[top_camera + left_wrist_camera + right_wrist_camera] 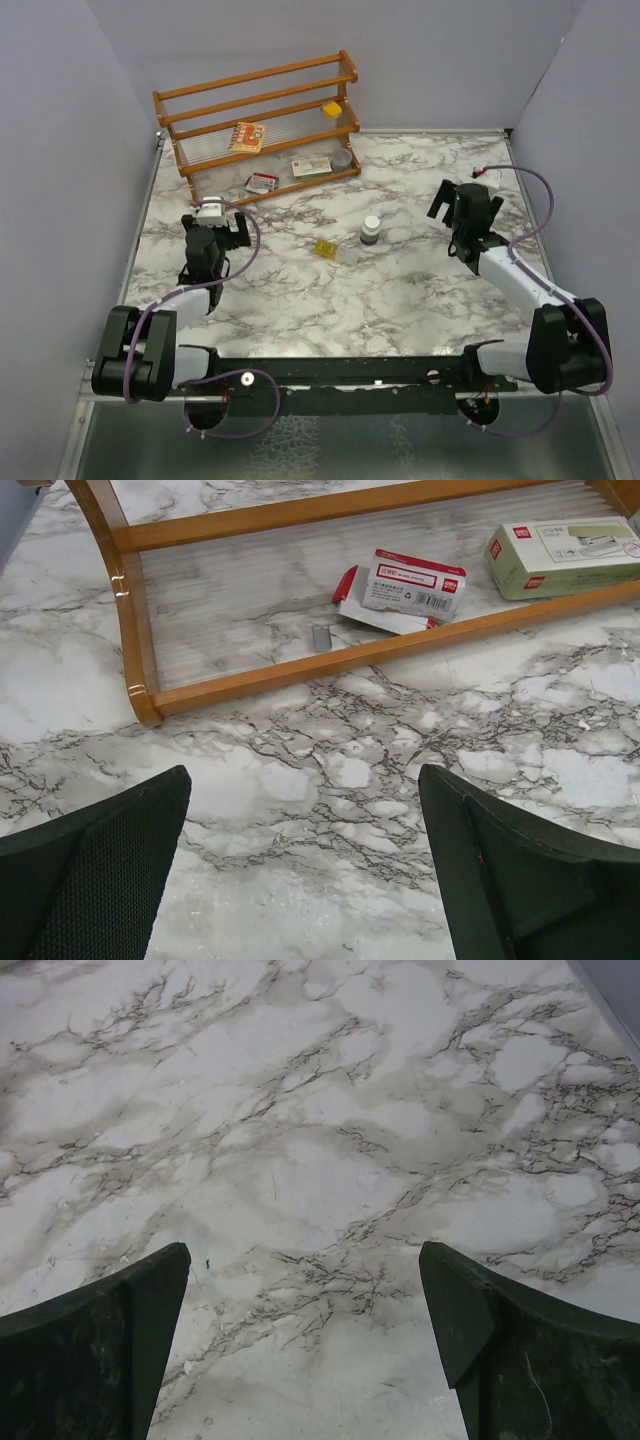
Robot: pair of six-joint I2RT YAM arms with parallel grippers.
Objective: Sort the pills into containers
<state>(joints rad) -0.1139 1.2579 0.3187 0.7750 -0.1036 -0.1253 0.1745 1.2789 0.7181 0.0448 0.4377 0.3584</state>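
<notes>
A small yellow pill box lies on the marble table near its middle. Just right of the yellow part is its clear open lid, and behind it a bottle (371,232) with a white top and grey body stands upright. My left gripper (214,220) (302,780) hovers open well to the left of the pill box, pointing at the wooden rack. My right gripper (466,193) (303,1255) is open over bare marble to the right of the bottle. Neither wrist view shows the pills or the containers.
A wooden rack (260,120) stands at the back left, holding a yellow cube (331,108), printed boxes (247,137) and a low grey tin (343,157). In the left wrist view its front rail (350,655) is close ahead, with a red-and-white box (413,583) and green box (565,555) behind.
</notes>
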